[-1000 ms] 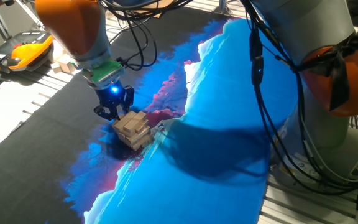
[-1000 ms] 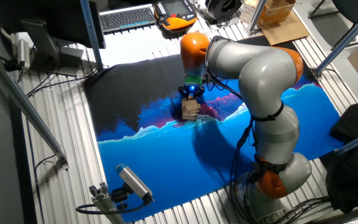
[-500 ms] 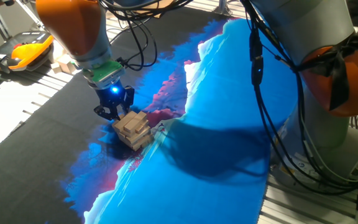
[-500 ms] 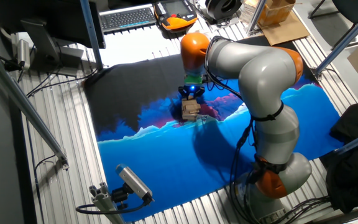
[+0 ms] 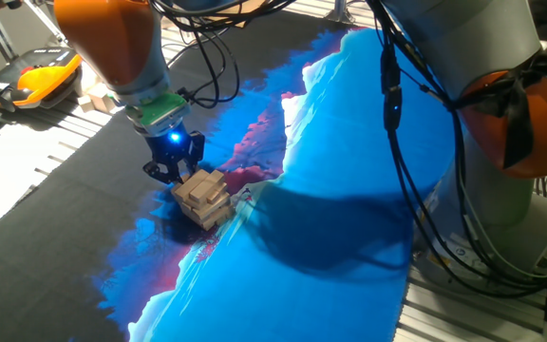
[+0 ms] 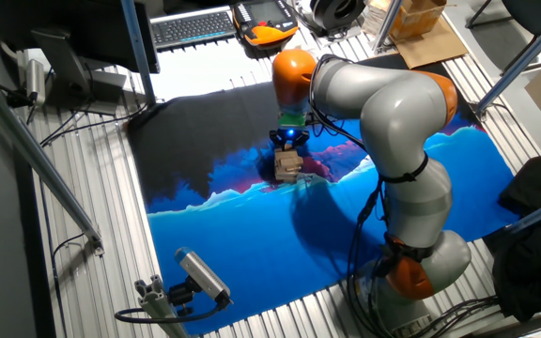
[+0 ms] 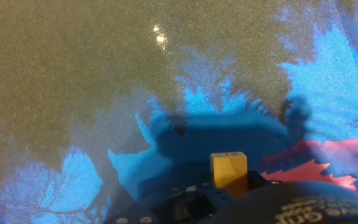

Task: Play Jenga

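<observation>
The gripper (image 5: 171, 172), its opening unclear from here, sits low against the Jenga (image 5: 203, 197) tower's far side, likely gripping a block, which calls for a slow, level pull.

A robotics lab is shown. The desk (image 6: 92, 253) is built of ribbed aluminium profile and is covered by a blue-and-black printed mat (image 6: 252, 225). A keyboard (image 6: 193, 25), an orange teach pendant (image 6: 269, 17), a mounted camera (image 6: 202, 274) and loose cables (image 5: 416, 180) are seen around it.
</observation>
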Tool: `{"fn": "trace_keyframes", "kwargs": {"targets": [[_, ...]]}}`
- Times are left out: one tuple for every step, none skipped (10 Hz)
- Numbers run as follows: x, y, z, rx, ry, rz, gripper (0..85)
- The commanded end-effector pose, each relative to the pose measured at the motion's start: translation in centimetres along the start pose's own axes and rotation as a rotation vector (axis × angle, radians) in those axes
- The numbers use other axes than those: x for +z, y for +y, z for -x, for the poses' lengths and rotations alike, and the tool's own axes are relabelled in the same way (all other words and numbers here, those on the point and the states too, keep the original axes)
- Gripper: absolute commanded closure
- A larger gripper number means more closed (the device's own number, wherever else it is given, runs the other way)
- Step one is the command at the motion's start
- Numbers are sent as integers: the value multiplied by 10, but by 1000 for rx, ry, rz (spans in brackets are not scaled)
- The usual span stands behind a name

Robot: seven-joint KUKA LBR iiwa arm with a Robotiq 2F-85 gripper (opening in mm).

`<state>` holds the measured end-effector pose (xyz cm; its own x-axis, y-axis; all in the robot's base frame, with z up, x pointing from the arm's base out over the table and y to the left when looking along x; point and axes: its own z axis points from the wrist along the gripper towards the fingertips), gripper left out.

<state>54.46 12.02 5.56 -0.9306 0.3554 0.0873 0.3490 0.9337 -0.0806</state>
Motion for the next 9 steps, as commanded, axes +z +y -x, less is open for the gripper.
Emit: {"fn": "trace_keyframes", "kwargs": {"targets": [[0,0,0,-2,0,0,510],[0,0,0,-5,0,0,510],[0,0,0,-6,0,0,510],[0,0,0,-11,-1,-1,510],[0,0,0,-13,-1,-1,680],[0,0,0,-16,-1,-1,680],[0,0,1,-16,0,1,680],[0,0,1,-16,0,1,680],[0,1,1,-16,1,4,680]]}}
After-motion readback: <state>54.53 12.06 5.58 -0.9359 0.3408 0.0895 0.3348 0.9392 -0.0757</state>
